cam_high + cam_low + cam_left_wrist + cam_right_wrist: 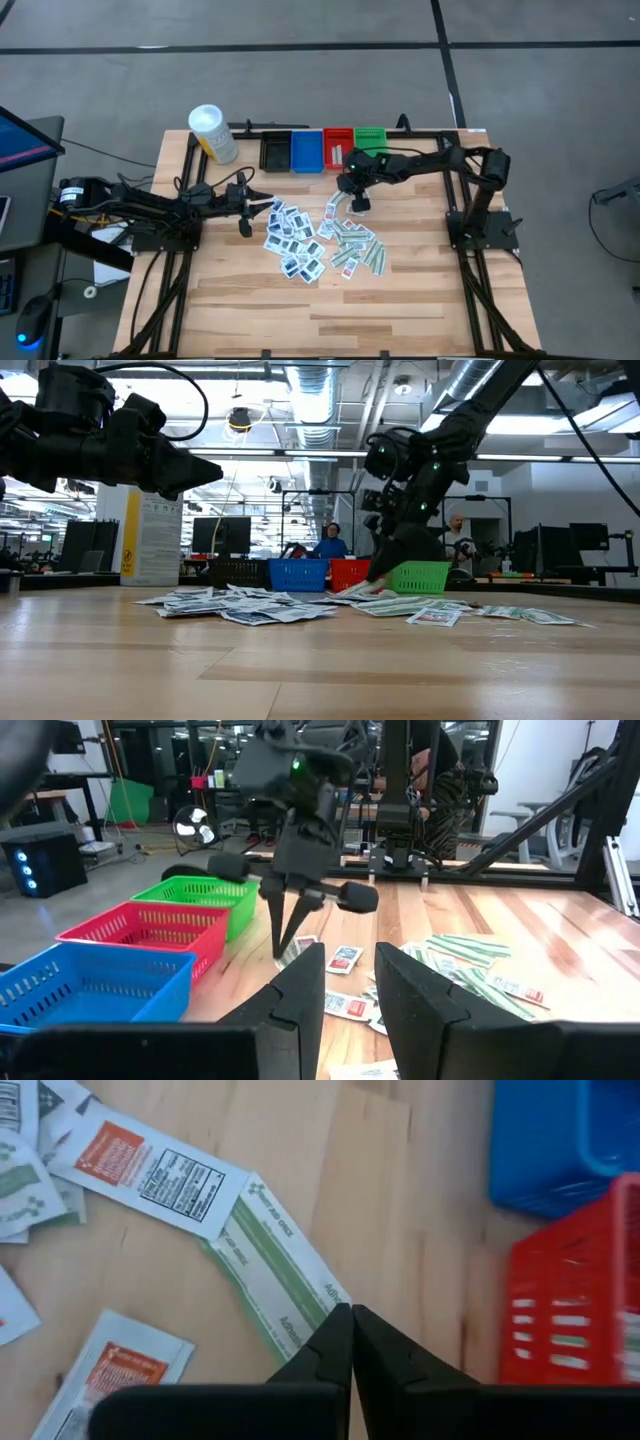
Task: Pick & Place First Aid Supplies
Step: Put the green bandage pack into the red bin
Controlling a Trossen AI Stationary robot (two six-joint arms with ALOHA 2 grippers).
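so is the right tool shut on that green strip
Shut on the green strip: the right tool has its fingertips together, pinching the strip's end, down at the table.

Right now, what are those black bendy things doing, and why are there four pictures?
Those are two robot arms, each ending in a two-finger gripper. One picture looks down from above, one looks level across the wooden table, and one comes from a camera on each wrist. Little first aid packets lie scattered in the middle, with small coloured bins and a yellow container behind them. The right gripper is pinched shut on the end of a green-striped strip packet near the red bin. The left gripper waits beside the pile, holding nothing.
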